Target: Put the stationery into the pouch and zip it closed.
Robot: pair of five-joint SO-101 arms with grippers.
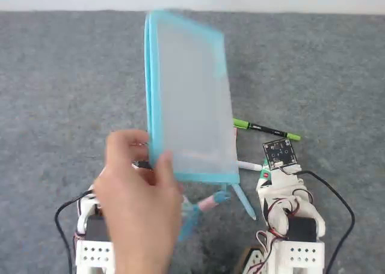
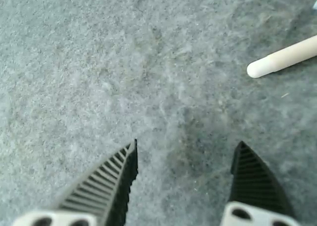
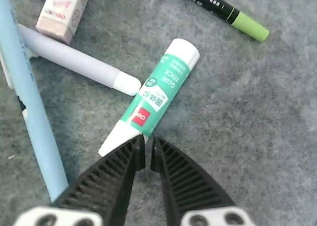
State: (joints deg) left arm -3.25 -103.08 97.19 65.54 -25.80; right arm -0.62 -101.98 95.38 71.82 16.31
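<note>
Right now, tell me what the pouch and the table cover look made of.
Pouch: likely plastic, with a milky, frosted panel and blue edging. Table cover: probably grey felt or short carpet; loose fuzzy fibres show up close.

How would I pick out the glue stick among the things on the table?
On the grey felt tabletop, look just past the tips of the right hand. There lies the short white glue stick tube, beside a pale lilac marker. Unlike the slim pens around it, it is stubby, with a teal-green label and a small red patch.
</note>
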